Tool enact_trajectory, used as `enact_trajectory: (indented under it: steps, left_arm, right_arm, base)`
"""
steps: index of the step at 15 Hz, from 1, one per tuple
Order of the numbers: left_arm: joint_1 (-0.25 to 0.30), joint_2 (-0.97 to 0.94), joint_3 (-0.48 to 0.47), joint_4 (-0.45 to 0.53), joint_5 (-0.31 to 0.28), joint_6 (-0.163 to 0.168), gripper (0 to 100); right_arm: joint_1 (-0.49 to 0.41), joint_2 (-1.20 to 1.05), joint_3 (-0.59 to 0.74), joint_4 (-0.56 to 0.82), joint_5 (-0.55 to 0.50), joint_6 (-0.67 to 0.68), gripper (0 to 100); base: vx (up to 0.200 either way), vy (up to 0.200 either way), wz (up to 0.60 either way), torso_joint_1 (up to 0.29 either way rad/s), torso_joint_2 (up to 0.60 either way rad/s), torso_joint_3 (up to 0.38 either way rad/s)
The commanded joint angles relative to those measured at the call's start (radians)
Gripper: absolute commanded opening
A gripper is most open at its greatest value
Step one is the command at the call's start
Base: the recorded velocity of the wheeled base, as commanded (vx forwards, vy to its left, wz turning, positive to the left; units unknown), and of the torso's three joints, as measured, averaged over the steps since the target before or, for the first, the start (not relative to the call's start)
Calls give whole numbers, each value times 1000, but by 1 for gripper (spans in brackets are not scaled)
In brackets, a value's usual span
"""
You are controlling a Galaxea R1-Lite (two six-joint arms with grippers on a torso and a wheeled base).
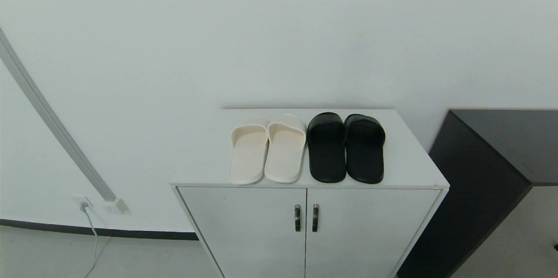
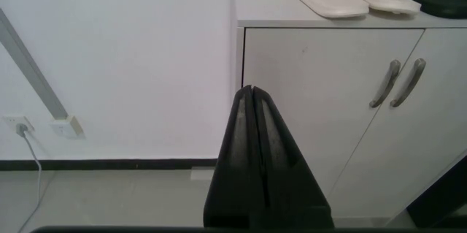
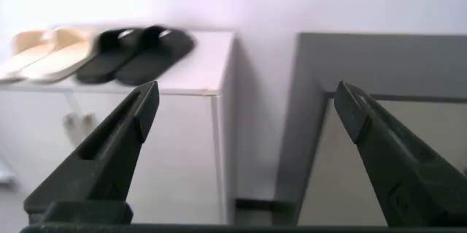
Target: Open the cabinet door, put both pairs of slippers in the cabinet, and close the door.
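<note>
A white two-door cabinet (image 1: 244, 230) stands against the wall, both doors shut, with two metal handles (image 1: 306, 218) at the middle. On its top lie a cream pair of slippers (image 1: 267, 148) and, to their right, a black pair of slippers (image 1: 346, 147). My left gripper (image 2: 252, 90) is shut and empty, low and to the left of the cabinet (image 2: 328, 109), level with the door handles (image 2: 398, 83). My right gripper (image 3: 244, 101) is open and empty, off the cabinet's right front corner (image 3: 215, 93), with the black slippers (image 3: 135, 50) and cream slippers (image 3: 44, 54) beyond it.
A dark grey unit (image 1: 492, 182) stands close on the cabinet's right. A wall socket with a plugged cable (image 1: 85, 208) and a slanted grey conduit (image 1: 48, 116) are on the wall at left. Floor lies in front of the cabinet.
</note>
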Motion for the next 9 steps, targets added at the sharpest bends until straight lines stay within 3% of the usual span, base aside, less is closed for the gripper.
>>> enact_trajectory:
  steps: [1, 4, 6, 7, 9]
  left_arm:
    - [0, 0, 0, -2, 0, -1, 0]
    - [0, 0, 0, -2, 0, 0, 0]
    - [0, 0, 0, 0, 0, 0, 0]
    - [0, 0, 0, -2, 0, 0, 0]
    - [0, 0, 0, -2, 0, -1, 0]
  right_arm:
    - [28, 440, -89, -53, 107, -7, 100]
    - [173, 724, -110, -298, 80, 10, 100]
    - [325, 908, -185, -382, -55, 51, 100]
    - [503, 1028, -251, -432, -215, 132, 100]
    - [643, 1174, -348, -453, -362, 188, 100]
  base:
    - [0, 0, 0, 0, 0, 0]
    - [0, 0, 0, 0, 0, 0]
    - [0, 0, 0, 0, 0, 0]
    - [0, 0, 0, 0, 0, 0]
    - [0, 0, 0, 0, 0, 0]
